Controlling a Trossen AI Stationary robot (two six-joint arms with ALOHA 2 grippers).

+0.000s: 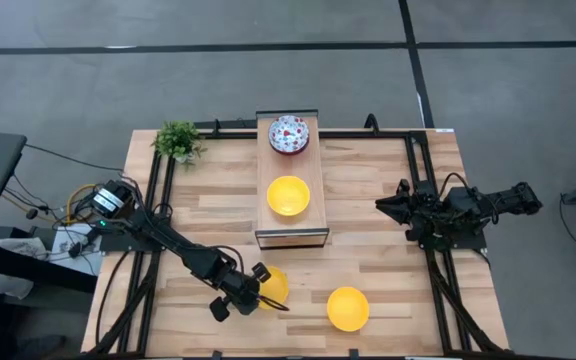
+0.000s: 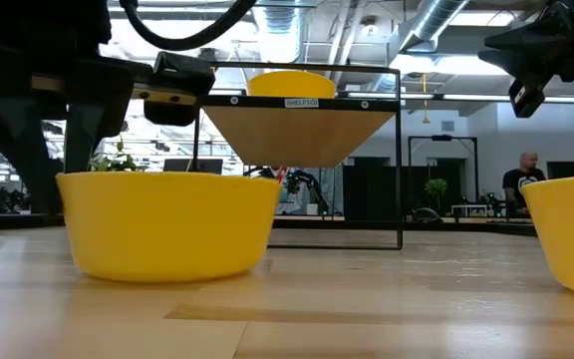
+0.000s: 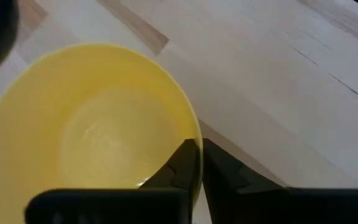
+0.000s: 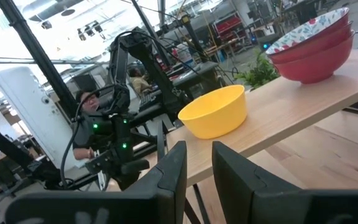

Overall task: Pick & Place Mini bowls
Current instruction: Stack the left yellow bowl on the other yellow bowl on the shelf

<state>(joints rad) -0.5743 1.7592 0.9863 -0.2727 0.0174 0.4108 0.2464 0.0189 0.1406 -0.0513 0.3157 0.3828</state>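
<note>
Yellow bowl (image 3: 92, 130) is gripped at its rim, the left gripper (image 3: 199, 163) clamped on the wall; the high view hides this pinch. Right gripper (image 4: 197, 165) is held slightly parted, level with the shelf (image 4: 303, 109) bearing another yellow bowl (image 4: 216, 112).

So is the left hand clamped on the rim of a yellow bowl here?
Yes. In the left wrist view the left hand has its fingers pinched over the rim of the yellow bowl, one inside and one outside.
</note>
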